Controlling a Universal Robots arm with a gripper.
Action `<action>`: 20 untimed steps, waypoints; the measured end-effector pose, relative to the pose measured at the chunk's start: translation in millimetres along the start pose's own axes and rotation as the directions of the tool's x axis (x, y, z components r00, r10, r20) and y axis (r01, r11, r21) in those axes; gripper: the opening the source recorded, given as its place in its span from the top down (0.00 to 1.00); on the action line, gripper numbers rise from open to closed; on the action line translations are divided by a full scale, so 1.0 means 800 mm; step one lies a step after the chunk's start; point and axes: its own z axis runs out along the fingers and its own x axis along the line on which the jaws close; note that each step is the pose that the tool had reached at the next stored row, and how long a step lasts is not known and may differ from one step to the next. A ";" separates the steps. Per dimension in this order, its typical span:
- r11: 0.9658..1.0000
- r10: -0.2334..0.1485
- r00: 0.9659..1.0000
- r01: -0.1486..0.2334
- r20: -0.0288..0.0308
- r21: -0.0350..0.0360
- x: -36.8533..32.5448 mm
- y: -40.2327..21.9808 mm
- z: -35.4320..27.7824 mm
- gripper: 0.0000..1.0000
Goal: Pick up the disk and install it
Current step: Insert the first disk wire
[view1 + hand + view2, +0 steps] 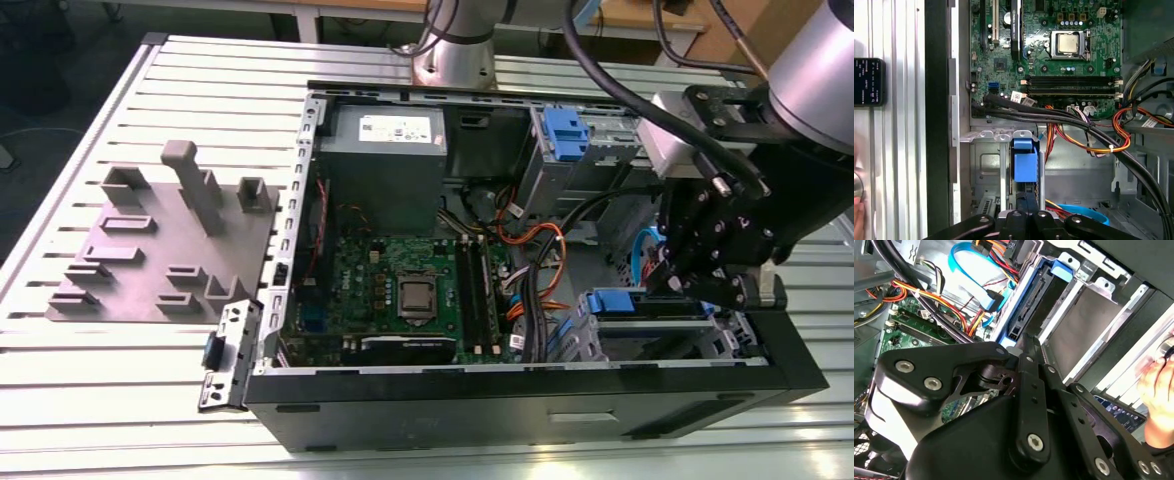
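The disk [650, 304] lies in the drive cage at the case's front corner on the exterior view's right, its blue bracket tab [609, 300] facing the motherboard. In both wrist views I see it edge-on: the blue bracket [1024, 161] and the connector edge [1029, 302]. My gripper [707, 288] hangs right over the disk's end nearest the tab. Its fingers are shut together, with the tips [1024, 342] against the disk's near end. The cage [985, 172] walls hide the disk's flat faces.
Bundled cables [531, 255] run beside the cage over the motherboard [400, 290]. The grey power supply [387, 150] sits at the case's back, with a blue-tabbed bay [563, 135] beside it. A grey fixture plate [160, 250] lies outside the case. A hand [1154, 390] and a dark device [869, 82] are near.
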 end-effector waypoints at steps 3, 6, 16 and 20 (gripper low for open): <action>1.000 0.000 1.000 0.000 0.000 0.000 0.0000 0.0000 -0.0031 0.89; 1.000 0.000 1.000 0.000 0.000 0.000 -0.0001 -0.0008 -0.0060 0.89; 1.000 0.000 1.000 0.000 -0.001 -0.025 -0.0079 -0.0345 -0.0046 0.89; 1.000 0.000 1.000 0.000 -0.001 -0.031 -0.0143 -0.0467 -0.0033 0.89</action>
